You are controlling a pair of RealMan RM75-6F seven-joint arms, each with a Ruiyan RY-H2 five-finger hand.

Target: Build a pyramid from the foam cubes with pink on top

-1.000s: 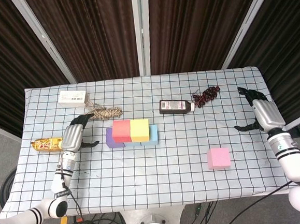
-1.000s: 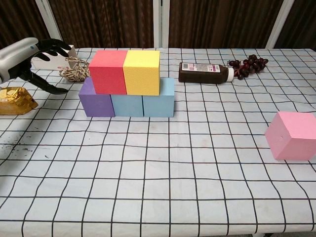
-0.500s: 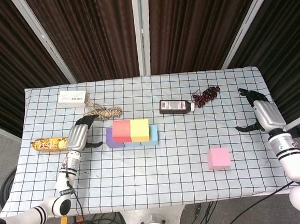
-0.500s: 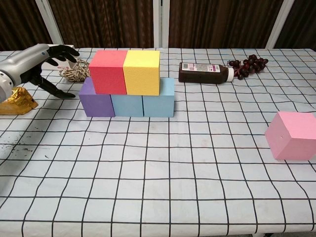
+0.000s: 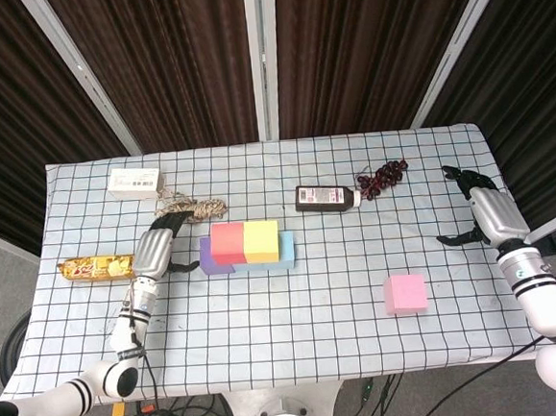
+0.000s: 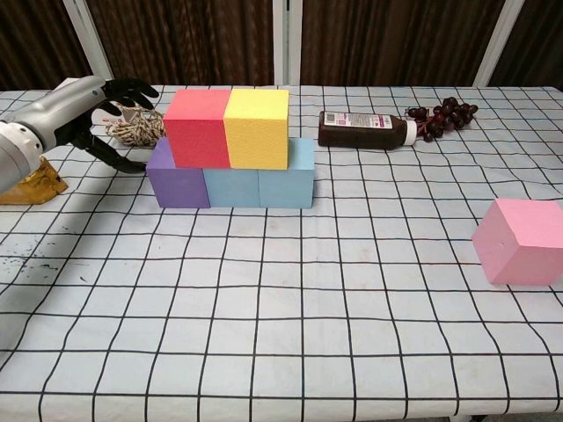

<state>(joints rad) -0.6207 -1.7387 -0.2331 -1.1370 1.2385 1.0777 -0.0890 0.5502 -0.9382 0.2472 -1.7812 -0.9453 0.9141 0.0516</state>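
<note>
The left robot hand [image 6: 84, 110] sits fingers apart and empty just beside the purple cube [image 6: 176, 180] at the stack's left end; red cube [image 6: 197, 128] and yellow cube [image 6: 257, 128] ride the bottom row. The pink cube [image 5: 405, 293] lies alone, well right of the stack, nearer the right robot hand [image 5: 484, 213], which hangs spread and empty beyond it at the bench's [image 5: 297, 332] right edge

6 foam cubes [image 6: 230, 130], 1 bottle [image 6: 365, 130], 2 hands [image 5: 153, 249].

Checked table [image 5: 298, 341], cubes [image 6: 230, 185], bottle [image 6: 365, 130], grapes [image 6: 442, 115].
</note>
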